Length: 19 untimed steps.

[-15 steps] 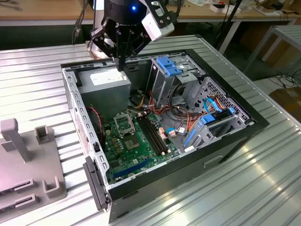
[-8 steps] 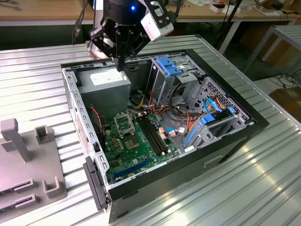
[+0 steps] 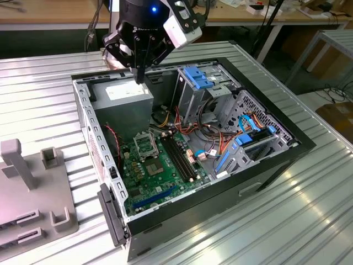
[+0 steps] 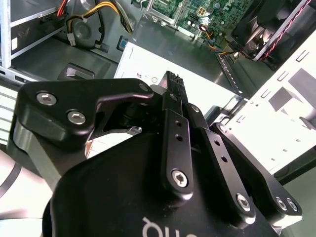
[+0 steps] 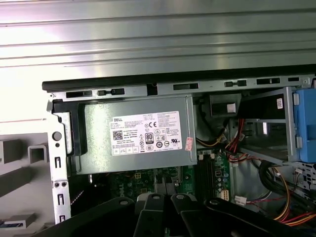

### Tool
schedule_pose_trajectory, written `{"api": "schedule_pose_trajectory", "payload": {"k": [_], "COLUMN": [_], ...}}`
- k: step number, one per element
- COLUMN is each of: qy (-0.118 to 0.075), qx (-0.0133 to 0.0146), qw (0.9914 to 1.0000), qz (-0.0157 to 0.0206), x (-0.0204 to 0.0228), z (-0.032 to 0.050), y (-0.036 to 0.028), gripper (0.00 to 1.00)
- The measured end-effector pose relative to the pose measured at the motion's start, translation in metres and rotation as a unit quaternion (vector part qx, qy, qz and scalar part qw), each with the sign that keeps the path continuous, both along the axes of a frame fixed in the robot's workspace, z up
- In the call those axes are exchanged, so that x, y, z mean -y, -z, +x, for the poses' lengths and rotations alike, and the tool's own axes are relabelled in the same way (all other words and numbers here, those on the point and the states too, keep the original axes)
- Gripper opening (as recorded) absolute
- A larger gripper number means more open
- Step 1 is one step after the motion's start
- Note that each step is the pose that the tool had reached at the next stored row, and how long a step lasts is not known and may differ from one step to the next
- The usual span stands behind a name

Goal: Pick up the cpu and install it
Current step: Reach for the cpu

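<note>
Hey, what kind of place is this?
Probably a robotics lab or workshop: an open computer case lies on a ribbed metal table, a robot pincer hangs over it, and cluttered workbenches stand behind.

The open computer case (image 3: 231, 201) lies on the table (image 3: 309, 221), with a fixture (image 3: 38, 193) beside it at the exterior view's left. My gripper (image 3: 140, 76) hangs over the power supply (image 3: 124, 99) in the case's far corner. In front of that lies the motherboard (image 3: 160, 179). On it, the socket (image 3: 144, 146) sits beside the memory slots (image 3: 179, 157), and the drive bays (image 3: 207, 88) stand at the exterior view's right.
</note>
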State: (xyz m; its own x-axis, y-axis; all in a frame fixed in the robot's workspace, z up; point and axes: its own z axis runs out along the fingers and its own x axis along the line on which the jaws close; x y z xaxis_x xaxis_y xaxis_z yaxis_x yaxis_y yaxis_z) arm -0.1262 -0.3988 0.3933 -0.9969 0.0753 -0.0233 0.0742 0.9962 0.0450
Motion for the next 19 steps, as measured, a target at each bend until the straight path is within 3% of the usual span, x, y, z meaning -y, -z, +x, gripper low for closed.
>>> {"api": "schedule_pose_trajectory", "payload": {"k": [19], "qy": [0.000], "qx": [0.0000], "qw": [1.00000], "qz": [0.0000], "x": [0.0000], "z": [-0.0053], "y": [0.0000], "gripper": [0.11]}}
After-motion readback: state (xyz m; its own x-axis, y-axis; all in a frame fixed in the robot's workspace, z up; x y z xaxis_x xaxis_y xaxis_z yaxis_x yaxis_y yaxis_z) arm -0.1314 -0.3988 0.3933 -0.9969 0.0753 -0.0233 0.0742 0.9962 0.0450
